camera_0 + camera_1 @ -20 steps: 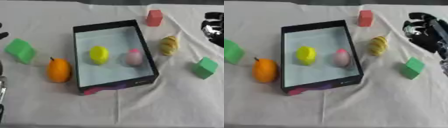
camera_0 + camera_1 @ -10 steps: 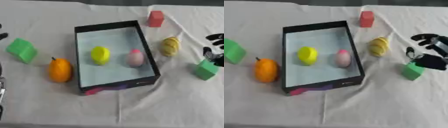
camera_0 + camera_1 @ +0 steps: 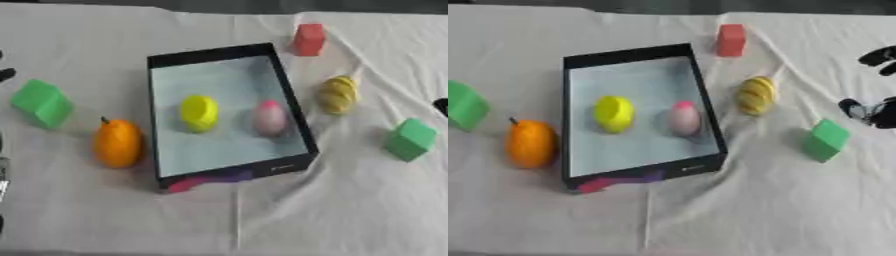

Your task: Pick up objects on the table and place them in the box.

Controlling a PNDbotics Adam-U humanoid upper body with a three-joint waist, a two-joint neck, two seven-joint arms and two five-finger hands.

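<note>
A black-rimmed box (image 3: 289, 107) stands mid-table with a yellow object (image 3: 199, 112) and a pink egg (image 3: 269, 117) inside. On the cloth around it lie a red block (image 3: 308, 39), a yellow striped object (image 3: 337, 94), a green cube (image 3: 826, 140) on the right, another green cube (image 3: 40, 102) on the left, and an orange (image 3: 117, 142). My right hand (image 3: 878, 112) hovers just right of the right green cube, apart from it, fingers spread and holding nothing. Only a dark sliver of my left hand (image 3: 5, 75) shows at the left edge.
A wrinkled white cloth (image 3: 332, 210) covers the table, with bare cloth in front of the box. A dark strip runs along the table's far edge.
My right hand has come down from the far right corner to beside the right green cube, then drifted slightly rightward. The objects have not moved.
</note>
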